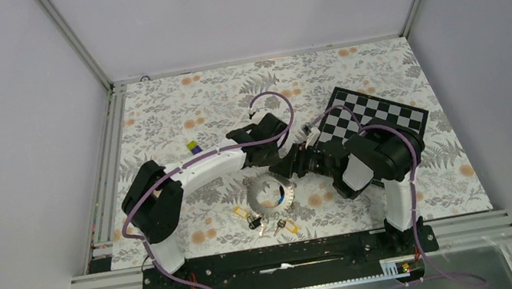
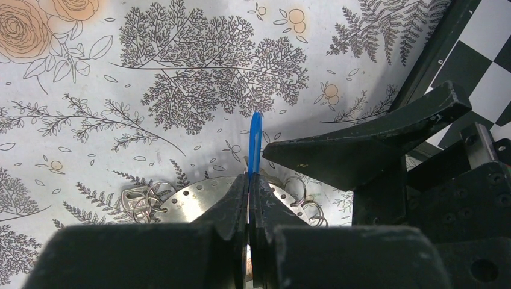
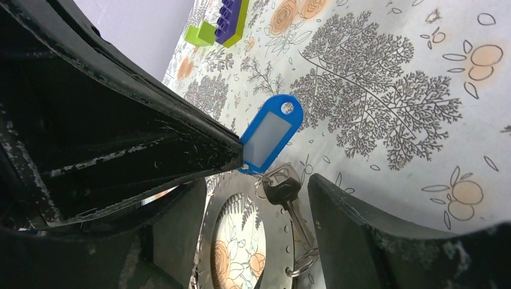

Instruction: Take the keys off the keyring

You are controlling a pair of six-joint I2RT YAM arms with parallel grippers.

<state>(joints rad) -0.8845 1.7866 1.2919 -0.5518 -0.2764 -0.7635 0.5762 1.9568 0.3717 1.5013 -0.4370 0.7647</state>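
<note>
The keyring is a flat grey metal ring lying mid-table. My left gripper is shut on a blue plastic tag, which sticks out edge-on above the keyring's perforated rim. In the right wrist view the blue tag hangs by a small split ring next to a black-headed key lying on the keyring. My right gripper stands open, its fingers on either side of the keyring without touching it. A silver key hangs at the rim's left.
Two yellow-tagged keys and a dark key lie at the front of the keyring's rim. A purple-and-green block sits just behind the left arm. A checkerboard lies at the right, under the right arm.
</note>
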